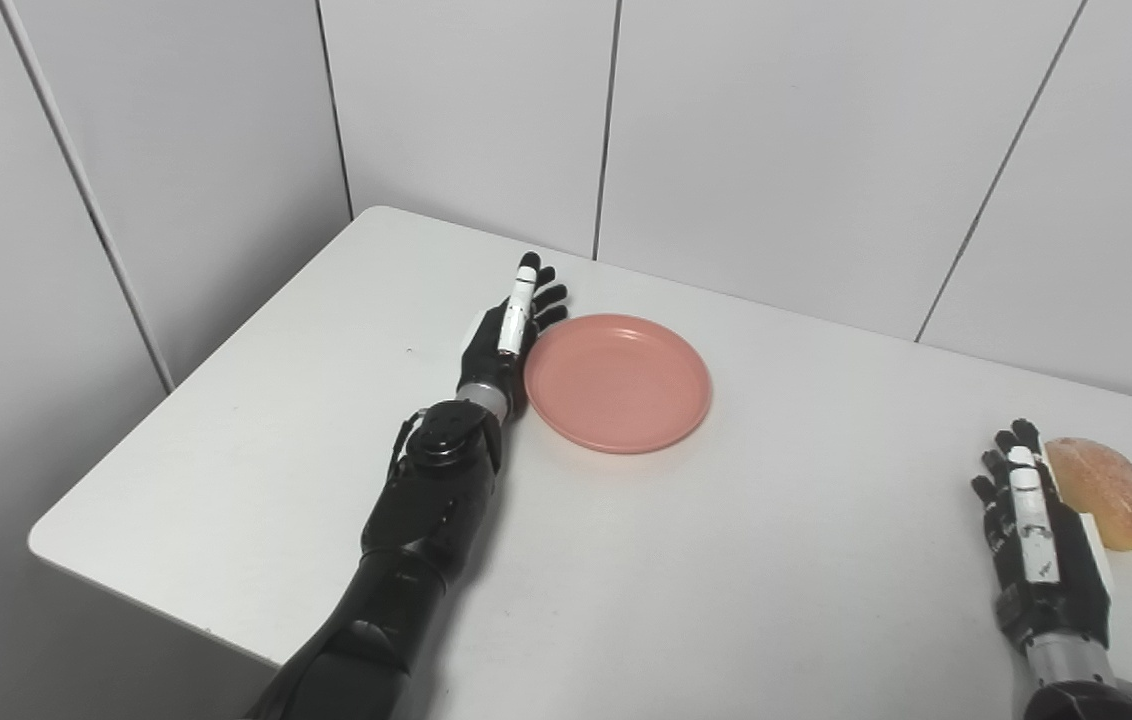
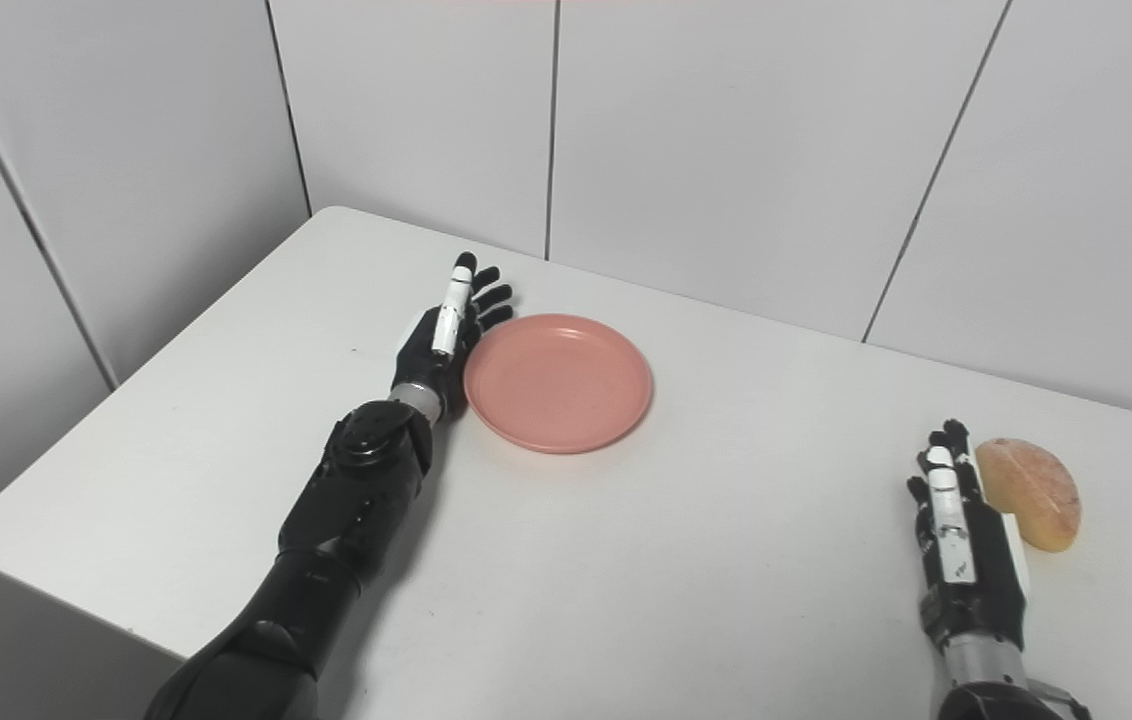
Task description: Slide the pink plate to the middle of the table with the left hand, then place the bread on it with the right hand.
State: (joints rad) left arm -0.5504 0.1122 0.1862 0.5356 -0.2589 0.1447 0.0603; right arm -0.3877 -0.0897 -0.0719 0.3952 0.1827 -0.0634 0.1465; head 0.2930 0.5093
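Smooth pink plastic plate (image 1: 618, 382) with a soft sheen on a matt white desk (image 1: 726, 560). The bread (image 1: 1104, 490) looks rough and crusty (golden-brown). Both arms are glossy black plastic with white panels.

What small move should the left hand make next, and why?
Probably push sideways toward the table's middle: the left hand stands open, edge-on against the pink plate's left rim, while the bread lies beside the open right hand.
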